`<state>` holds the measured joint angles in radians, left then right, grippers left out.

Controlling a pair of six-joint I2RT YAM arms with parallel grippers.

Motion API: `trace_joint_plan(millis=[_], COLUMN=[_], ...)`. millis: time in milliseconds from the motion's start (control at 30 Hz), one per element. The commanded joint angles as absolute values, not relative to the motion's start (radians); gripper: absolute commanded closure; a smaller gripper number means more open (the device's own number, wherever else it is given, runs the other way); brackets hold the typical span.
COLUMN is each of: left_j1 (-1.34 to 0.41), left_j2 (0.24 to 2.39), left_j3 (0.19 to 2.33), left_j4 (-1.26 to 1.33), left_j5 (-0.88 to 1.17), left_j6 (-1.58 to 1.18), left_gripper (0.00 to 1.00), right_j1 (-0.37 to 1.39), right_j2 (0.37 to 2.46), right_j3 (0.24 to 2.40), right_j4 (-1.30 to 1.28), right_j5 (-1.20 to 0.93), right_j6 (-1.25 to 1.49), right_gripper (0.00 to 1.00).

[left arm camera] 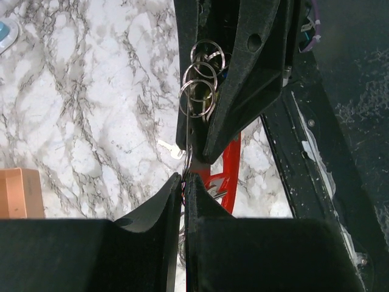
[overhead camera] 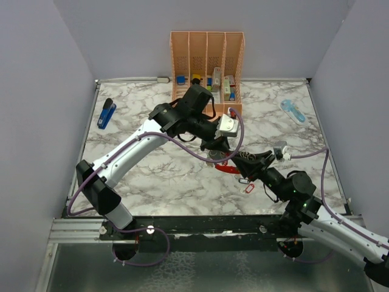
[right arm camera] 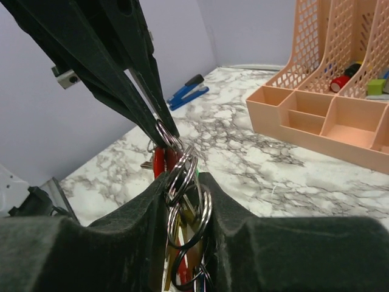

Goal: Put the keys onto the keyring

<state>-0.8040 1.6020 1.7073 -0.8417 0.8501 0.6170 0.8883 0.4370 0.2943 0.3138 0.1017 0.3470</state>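
Pinching ring of keys [right arm camera: 185, 204], left claw [left arm camera: 184, 177] shut; right claw [right arm camera: 183, 181] narrow, opening around bunch; keyring [left arm camera: 231, 161] mostly hidden

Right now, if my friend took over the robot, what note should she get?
Left hand: shut, pinching one silver split ring of the bunch of small silver keys.
Right hand: opening around that bunch, held above the marble table.
Large red C-shaped keyring: right under both hands.
Done: bunch picked up.
To do: get the keys onto the keyring; none clearly on it yet.
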Motion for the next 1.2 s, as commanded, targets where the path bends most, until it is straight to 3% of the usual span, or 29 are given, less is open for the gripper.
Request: trace_joint_plan(millis=[0, 100, 167, 267, 567, 667, 767, 933, 1167], left_j1=[-0.795, -0.793, -0.792, -0.781, -0.693, -0.637, -0.599, -0.594, -0.595], left_j2=[1.584, 1.579, 1.575, 1.567, 1.537, 1.521, 1.504, 1.483, 1.458], left_j3=[1.704, 1.691, 1.681, 1.666, 1.529, 1.484, 1.471, 1.475, 1.45], left_j4=[-0.844, -0.856, -0.857, -0.859, -0.798, -0.793, -0.829, -0.921, -0.956], left_j5=[0.903, 0.908, 0.888, 0.855, 0.842, 0.868, 0.872, 0.868, 0.889], left_j6=[0.659, 0.687, 0.699, 0.717, 0.735, 0.747, 0.78, 0.855, 0.896], left_gripper=[1.0, 1.0, 1.0, 1.0, 1.0, 1.0, 1.0, 1.0, 1.0], right_j1=[0.887, 0.887, 0.887, 0.888, 0.887, 0.887, 0.887, 0.887, 0.887], right_j2=[0.441, 0.44, 0.438, 0.424, 0.326, 0.33, 0.4, 0.595, 0.79], right_j3=[0.305, 0.314, 0.327, 0.356, 0.441, 0.489, 0.547, 0.632, 0.591], right_j4=[0.262, 0.251, 0.226, 0.156, -0.041, -0.205, -0.42, -0.725, -0.774], right_j5=[0.133, 0.132, 0.132, 0.14, 0.222, 0.361, 0.483, 0.555, 0.446], right_j6=[0.335, 0.332, 0.331, 0.325, 0.335, 0.404, 0.532, 0.822, 0.945], right_gripper=[0.71, 0.61, 0.41, 0.34, 0.33, 0.43, 0.51, 0.51, 0.51])
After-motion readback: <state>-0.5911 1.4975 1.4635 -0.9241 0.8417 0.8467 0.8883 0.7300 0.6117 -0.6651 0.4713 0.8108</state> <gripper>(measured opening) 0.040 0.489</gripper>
